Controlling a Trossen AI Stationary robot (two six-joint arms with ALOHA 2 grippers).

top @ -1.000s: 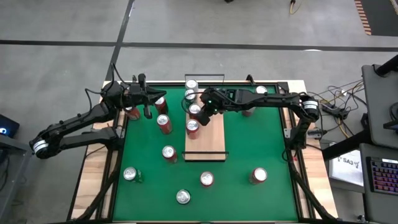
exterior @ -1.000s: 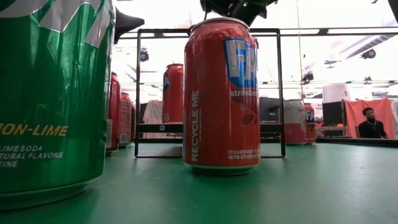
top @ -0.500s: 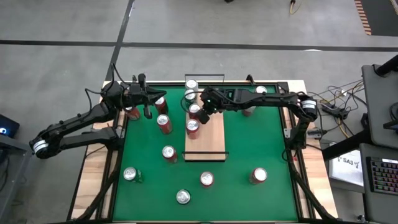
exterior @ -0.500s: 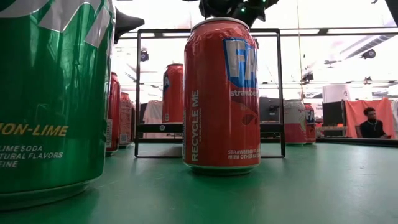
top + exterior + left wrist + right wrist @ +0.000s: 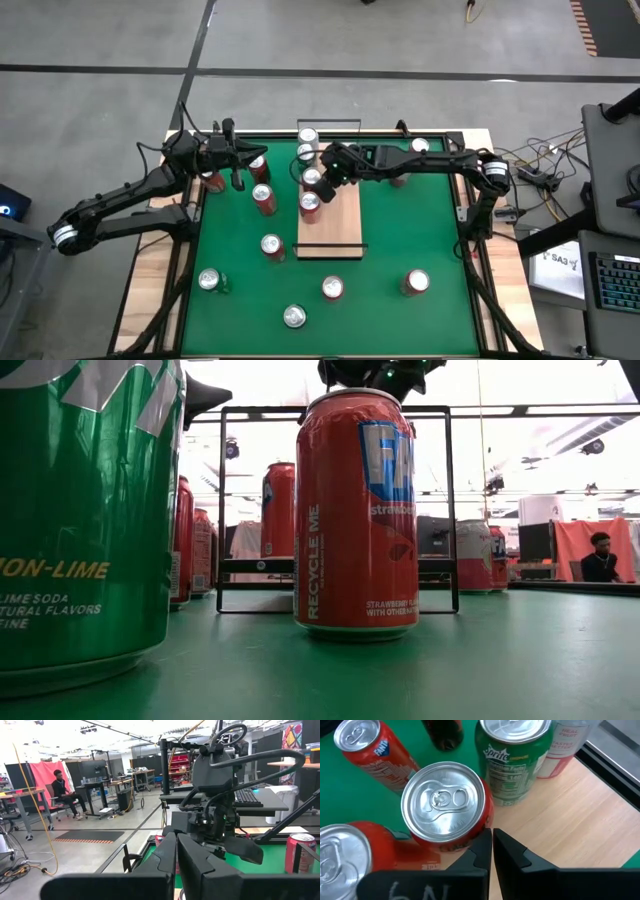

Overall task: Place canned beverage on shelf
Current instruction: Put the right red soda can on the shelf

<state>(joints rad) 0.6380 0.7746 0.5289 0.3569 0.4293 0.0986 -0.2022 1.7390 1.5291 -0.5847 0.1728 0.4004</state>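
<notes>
- Cans, counted in the high view: about eleven silver tops show. Four stand along the shelf's left edge, three lie on the green mat near the left pincer, and five are spread over the mat's near half, including a green one at the lower left.
- Pincers: two. The right pincer is closed, its fingers pressed together with nothing between them. It hangs well above the shelf's middle, with a red can directly before its tips and a green Sprite can just beyond that.
- The left pincer is likewise closed and empty. It sits off the shelf to the left, above the mat's far left corner.
- The shelf lies flat at the bench's middle. Its long axis runs from the far edge toward the near edge, with a black rail at each short end.
- Hard to make out: the can nearest the right pincer is partly covered by the arm from above. In the low view two close cans block most of the bench.
</notes>
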